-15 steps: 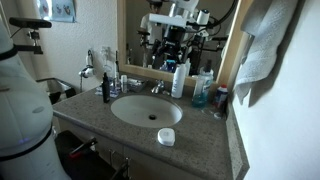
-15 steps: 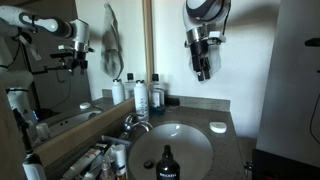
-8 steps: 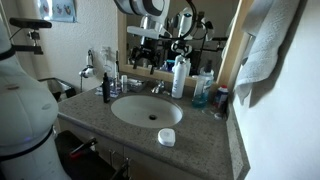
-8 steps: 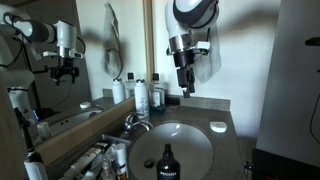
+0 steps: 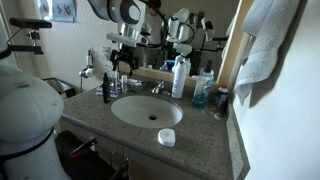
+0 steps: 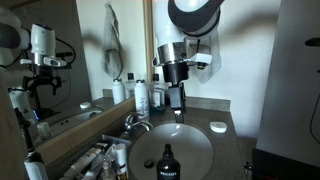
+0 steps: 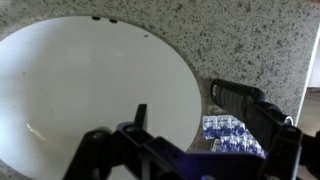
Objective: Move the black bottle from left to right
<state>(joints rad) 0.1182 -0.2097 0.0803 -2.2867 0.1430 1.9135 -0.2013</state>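
Bathroom vanity: a speckled granite counter (image 5: 205, 135) carries an oval white sink (image 5: 140, 108), with a mirror behind it. The arm hangs over the sink's far left part, and its gripper (image 6: 177, 104) points down at the basin, well above it. In the wrist view the jaws stand apart with nothing held between them, so it is open and empty.

A tall white bottle (image 5: 179, 78) stands far right of the sink, with a blue-teal bottle (image 5: 201, 93) beside it. The black bottle (image 5: 107, 88) stands upright on the counter just left of the sink, apart from the gripper and lower.

It looks like light, stiff plastic, smooth and likely slippery. Being slim, it would tip easily if nudged. The best hold is probably across the wider body, below the narrow top, with the jaws level.
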